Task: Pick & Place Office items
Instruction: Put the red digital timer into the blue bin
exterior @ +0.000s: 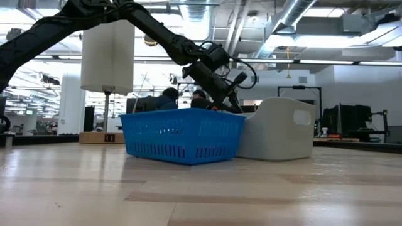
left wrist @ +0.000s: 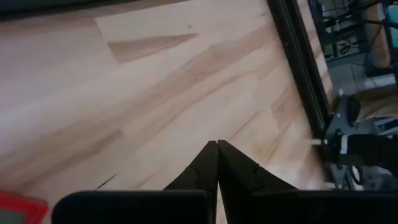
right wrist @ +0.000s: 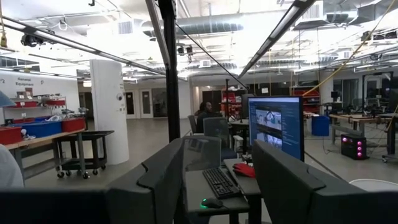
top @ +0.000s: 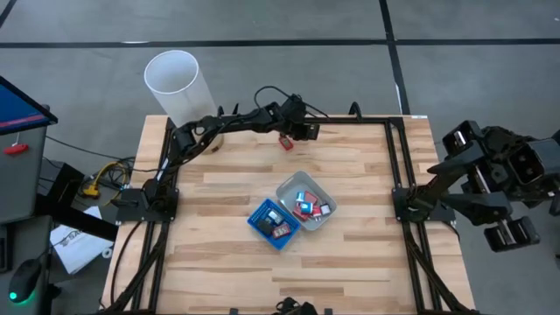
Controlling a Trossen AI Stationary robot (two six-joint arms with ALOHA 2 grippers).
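My left claw (top: 297, 131) is pressed together near the white tube (top: 175, 83), pinching nothing. Right claw (right wrist: 217, 180) waits spread.

A wall sign reading "General Equipment" is legible in these views

Small red, blue, white office items (top: 302, 208) fill both trays (top: 325, 194).
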